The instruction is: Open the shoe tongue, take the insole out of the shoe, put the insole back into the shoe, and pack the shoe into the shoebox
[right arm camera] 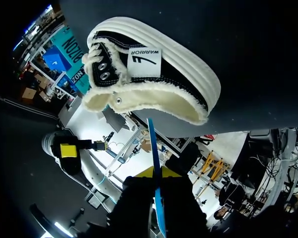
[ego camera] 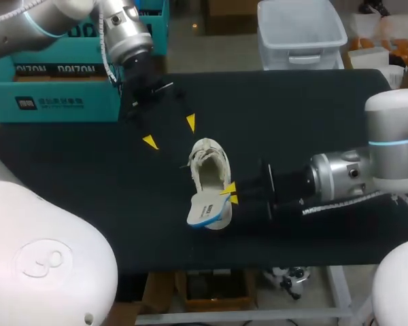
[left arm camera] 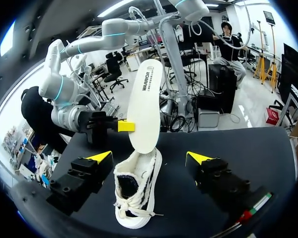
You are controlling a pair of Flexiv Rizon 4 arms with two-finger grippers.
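Two yellow-tipped fingers of the right end effector [ego camera: 228,193] are pinched together on the insole [ego camera: 205,212], one on each face. Its own wrist view shows the insole edge-on, a thin blue line running between them. The insole stands tilted up over the heel of the shoe [ego camera: 211,163], with its lower end down at the collar. Whether that end is inside the shoe or just clear of it I cannot tell.

The shoe sits on its sole [right arm camera: 188,54] near the middle of the black tabletop [ego camera: 88,197], toe toward the left end effector [ego camera: 170,132]. That one hangs above the toe end with its fingers wide apart, touching nothing.

By my reckoning the task is near its halfway mark. The shoe's mouth gapes, so the tongue looks already opened, and the insole is out or all but out. What remains is sliding it back in and packing the shoe into the teal shoebox [ego camera: 54,102] — as I take it to be — at the far left of the tabletop, well apart from the shoe.

The insole is a thin, flat, foot-shaped sheet, cream on top and blue beneath — likely a bendy foam. The shoe is dark canvas with a frayed, fleecy cream edge around the opening, a ribbed white rubber sole, metal eyelets and loose white laces [left arm camera: 131,210]. The tabletop looks matte and cloth-like.
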